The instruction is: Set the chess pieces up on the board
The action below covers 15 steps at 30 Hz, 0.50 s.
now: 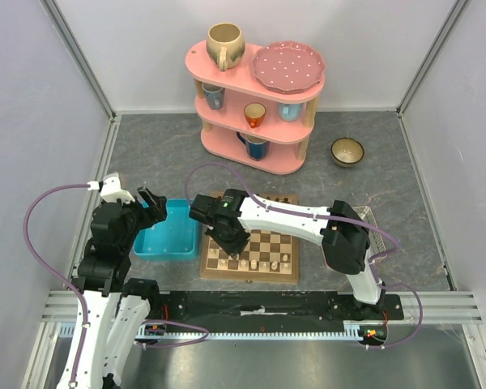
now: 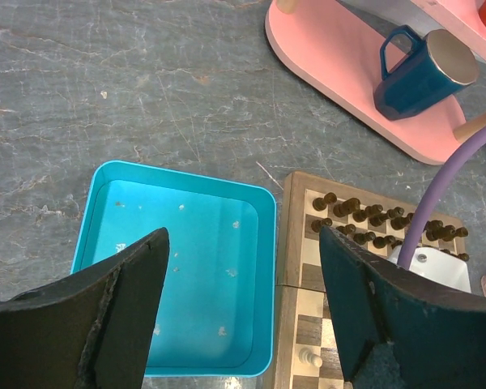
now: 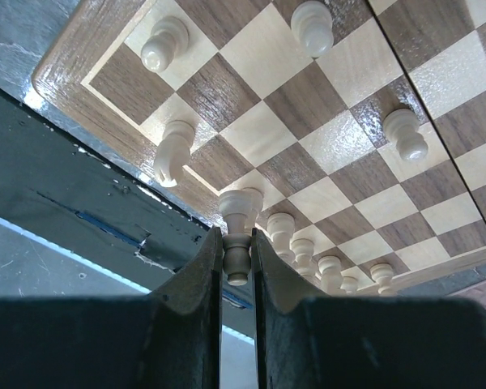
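Observation:
The board (image 1: 272,243) lies in front of the arm bases, with several cream chess pieces (image 1: 263,265) along its near rows. My right gripper (image 3: 236,253) hangs over the board's near left part, shut on the upper part of one cream piece (image 3: 238,261). That piece's base points down at a square of the near-edge row; I cannot tell whether it touches. Other cream pieces stand nearby: a knight (image 3: 172,151), a pawn (image 3: 164,44) and a line (image 3: 281,229) along the edge. My left gripper (image 2: 243,237) hovers open and empty over the turquoise tray (image 2: 182,173).
Dark brown chessmen (image 2: 364,215) fill the board's far rows. A pink shelf (image 1: 255,105) with mugs and a plate stands behind, with a bowl (image 1: 347,151) to its right. The turquoise tray (image 1: 168,236) touches the board's left side. A blue mug (image 2: 417,73) sits on the shelf's base.

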Each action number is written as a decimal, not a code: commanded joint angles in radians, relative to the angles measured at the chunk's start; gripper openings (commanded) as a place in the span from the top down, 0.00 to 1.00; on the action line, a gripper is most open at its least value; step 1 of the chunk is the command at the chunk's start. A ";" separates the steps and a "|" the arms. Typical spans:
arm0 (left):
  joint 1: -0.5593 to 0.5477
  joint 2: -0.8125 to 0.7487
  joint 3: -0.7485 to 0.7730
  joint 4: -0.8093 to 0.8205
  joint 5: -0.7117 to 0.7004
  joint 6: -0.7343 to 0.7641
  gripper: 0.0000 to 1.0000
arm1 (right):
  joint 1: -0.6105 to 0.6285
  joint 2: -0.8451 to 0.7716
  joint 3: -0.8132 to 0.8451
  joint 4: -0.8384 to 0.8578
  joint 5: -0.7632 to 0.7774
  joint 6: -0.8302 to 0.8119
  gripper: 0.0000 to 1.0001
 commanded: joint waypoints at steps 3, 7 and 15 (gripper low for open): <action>0.005 -0.005 -0.005 0.034 -0.014 -0.018 0.19 | 0.011 0.016 -0.013 0.013 -0.043 -0.018 1.00; 0.005 -0.008 -0.005 0.034 -0.014 -0.016 0.19 | 0.018 0.025 -0.014 0.017 -0.054 -0.021 1.00; 0.005 -0.009 -0.005 0.035 -0.006 -0.013 0.19 | 0.028 0.042 -0.022 0.023 -0.065 -0.022 1.00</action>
